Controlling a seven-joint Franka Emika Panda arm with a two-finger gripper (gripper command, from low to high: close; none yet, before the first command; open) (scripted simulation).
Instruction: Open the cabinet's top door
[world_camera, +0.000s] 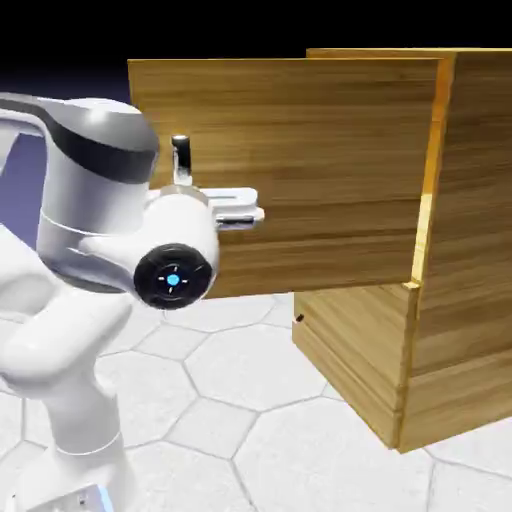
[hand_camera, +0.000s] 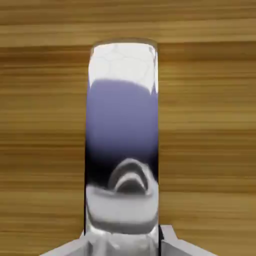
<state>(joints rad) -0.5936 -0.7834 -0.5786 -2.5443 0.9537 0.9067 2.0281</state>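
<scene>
Gripper (world_camera: 236, 208) clenched on upright handle (hand_camera: 122, 140) of swung-open top door (world_camera: 300, 170).

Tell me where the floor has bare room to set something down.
The hexagon-tiled floor lies bare between the white robot arm and the light-brown wooden cabinet. It is crowded at the swung-open top door, where the hand grips the metal handle.

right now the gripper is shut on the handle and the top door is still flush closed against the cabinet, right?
Not quite. The gripper is shut on the handle, but the top door is swung well open from the cabinet, as the exterior view shows.
</scene>
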